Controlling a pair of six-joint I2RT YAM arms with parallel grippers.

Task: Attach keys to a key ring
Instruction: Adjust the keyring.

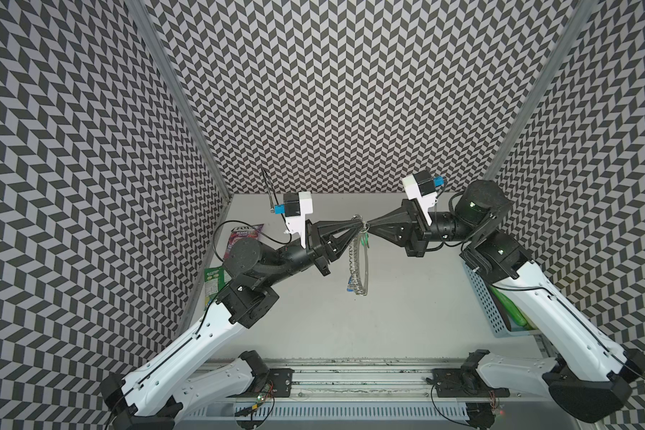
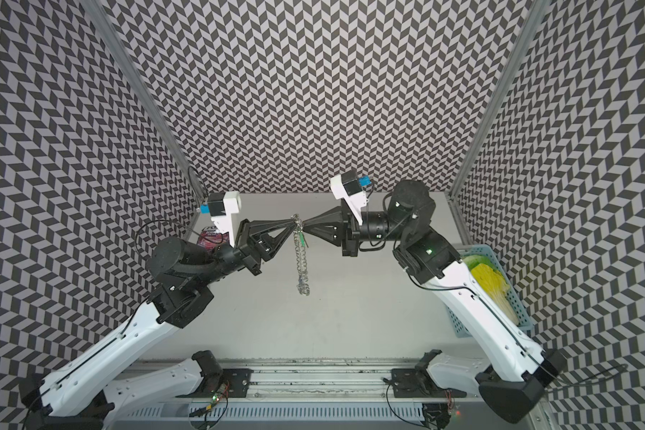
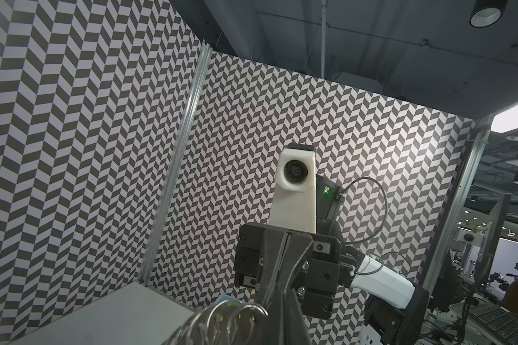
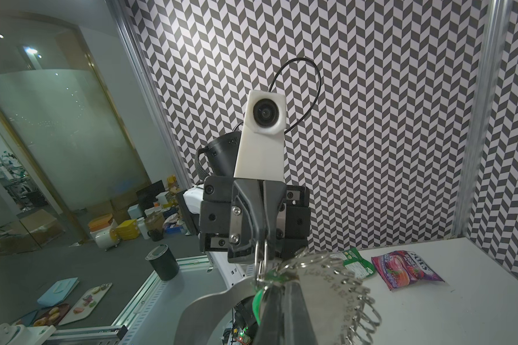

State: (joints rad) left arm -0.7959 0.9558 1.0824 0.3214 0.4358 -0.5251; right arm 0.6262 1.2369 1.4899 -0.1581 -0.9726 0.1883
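In both top views my two grippers meet tip to tip above the middle of the table. The key ring [image 1: 356,260] [image 2: 301,260], a gray crescent plate fringed with wire rings, hangs edge-on below them. My left gripper [image 1: 358,223] [image 2: 295,223] [image 3: 274,301] is shut on a wire ring [image 4: 261,257] at the plate's top end. My right gripper [image 1: 369,224] [image 2: 305,224] [image 4: 270,280] is shut, with the green tag of the keys [image 1: 366,240] [image 2: 304,240] [image 4: 257,301] at its tips. The right wrist view shows the plate [image 4: 320,298] close up. The silver key blade is hidden.
A purple snack packet [image 1: 244,232] [image 4: 407,268] and a green packet [image 1: 213,283] [image 4: 353,263] lie at the table's back left. A blue perforated basket [image 1: 488,309] [image 2: 514,298] holding yellow-green things stands at the right edge under my right arm. A blue tag [image 1: 349,286] hangs near the plate's lower end.
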